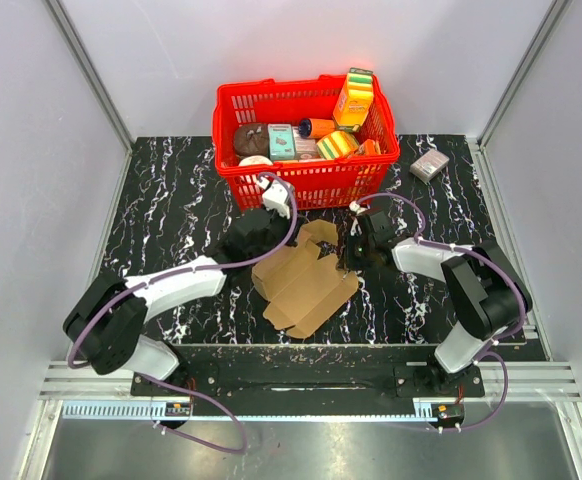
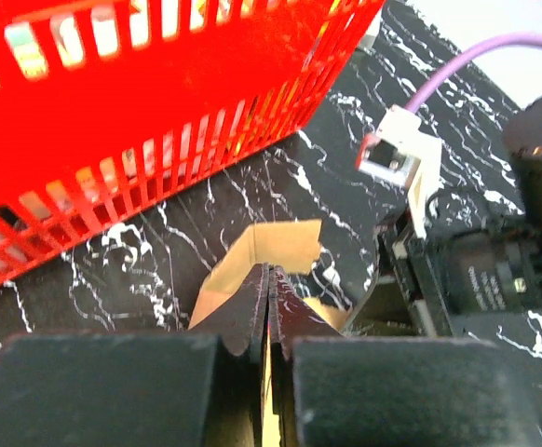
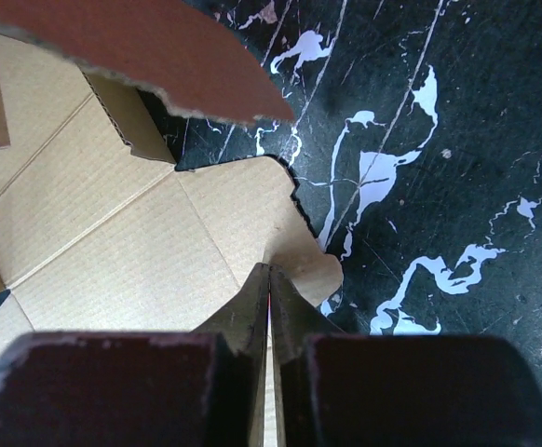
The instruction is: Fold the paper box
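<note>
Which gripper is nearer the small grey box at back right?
Right. The right gripper, pinching the paper box, sits in front and left of the small grey box; the left gripper pinches the opposite edge, farther left.

Left arm (image 1: 176,285) reaches forward and to the right; right arm (image 1: 441,258) reaches forward and toward the left, wrists low and close together. Left hand (image 2: 269,279) and right hand (image 3: 269,272): fingertips pressed together, each pinching an edge of the paper box (image 3: 113,233).

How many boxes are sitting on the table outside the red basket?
2. The unfolded brown paper box lies in front of the red basket; a small grey-pink box sits just right of the basket. Others could be hidden from view.
</note>
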`<state>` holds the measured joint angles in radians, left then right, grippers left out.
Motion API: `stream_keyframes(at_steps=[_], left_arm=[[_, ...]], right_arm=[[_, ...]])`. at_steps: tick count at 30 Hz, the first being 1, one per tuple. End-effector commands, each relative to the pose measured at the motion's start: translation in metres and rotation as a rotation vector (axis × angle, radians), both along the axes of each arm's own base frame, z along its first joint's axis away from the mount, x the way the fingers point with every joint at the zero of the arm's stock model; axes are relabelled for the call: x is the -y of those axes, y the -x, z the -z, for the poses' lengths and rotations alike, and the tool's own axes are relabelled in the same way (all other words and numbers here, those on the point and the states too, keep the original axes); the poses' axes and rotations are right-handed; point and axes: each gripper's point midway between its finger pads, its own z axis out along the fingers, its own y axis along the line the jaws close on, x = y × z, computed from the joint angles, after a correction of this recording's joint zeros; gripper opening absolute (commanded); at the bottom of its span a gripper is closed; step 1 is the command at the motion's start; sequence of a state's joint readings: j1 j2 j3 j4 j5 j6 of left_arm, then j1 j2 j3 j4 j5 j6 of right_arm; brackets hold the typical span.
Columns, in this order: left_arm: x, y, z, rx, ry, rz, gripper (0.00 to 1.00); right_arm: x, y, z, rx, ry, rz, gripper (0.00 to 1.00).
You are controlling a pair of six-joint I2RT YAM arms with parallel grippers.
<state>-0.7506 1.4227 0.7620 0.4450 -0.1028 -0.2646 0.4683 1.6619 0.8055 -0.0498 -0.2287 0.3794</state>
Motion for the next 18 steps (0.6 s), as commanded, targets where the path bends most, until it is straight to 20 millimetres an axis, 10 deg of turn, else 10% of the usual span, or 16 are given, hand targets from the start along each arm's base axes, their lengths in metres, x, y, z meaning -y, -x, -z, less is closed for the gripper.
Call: stream_keyframes(at_steps=[1,12,18], left_arm=[[0.012,-0.012,-0.016,0.043,-0.02,0.037,0.01],[0.003,-0.008,-0.001,0.015,-0.052,0.041,0.0],[0.021,0.026,-0.019,0.054,0.01,0.167,0.0]], right_arm=[[0.009,0.002,0.009,-0.016,0.04,0.022,0.05],[0.007,0.003,-0.011,0.032,0.011,0.005,0.17],[0.007,-0.006,-0.067,0.194,-0.045,0.012,0.28]])
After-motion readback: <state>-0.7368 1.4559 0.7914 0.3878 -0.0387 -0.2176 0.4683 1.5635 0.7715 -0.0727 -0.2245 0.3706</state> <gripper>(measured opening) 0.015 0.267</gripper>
